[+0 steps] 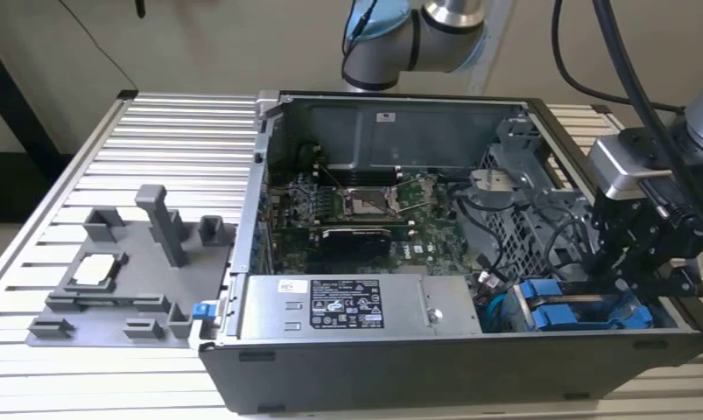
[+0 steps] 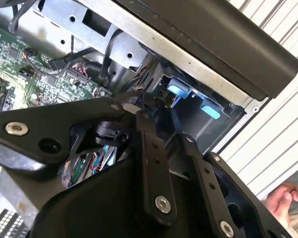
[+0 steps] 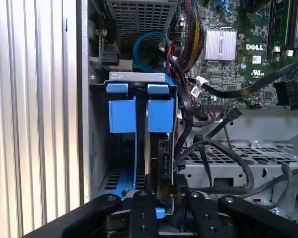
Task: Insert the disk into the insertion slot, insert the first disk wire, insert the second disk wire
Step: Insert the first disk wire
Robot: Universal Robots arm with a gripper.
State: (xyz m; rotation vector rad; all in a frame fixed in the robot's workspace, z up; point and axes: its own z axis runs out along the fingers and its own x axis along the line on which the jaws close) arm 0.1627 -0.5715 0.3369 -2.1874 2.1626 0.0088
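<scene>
As the open computer case (image 1: 327,359) lies on the ribbed tabletop (image 1: 165,131), the disk (image 3: 160,115) stands edge-on within the insertion slot (image 3: 138,76), at the case corner on the exterior view's right. Its blue carrier is just beside a second blue carrier (image 3: 122,115). The pincer (image 3: 166,192) hangs close over the disk's dark edge, among black cables (image 3: 228,163). Whether it is closed on anything cannot be told.
</scene>
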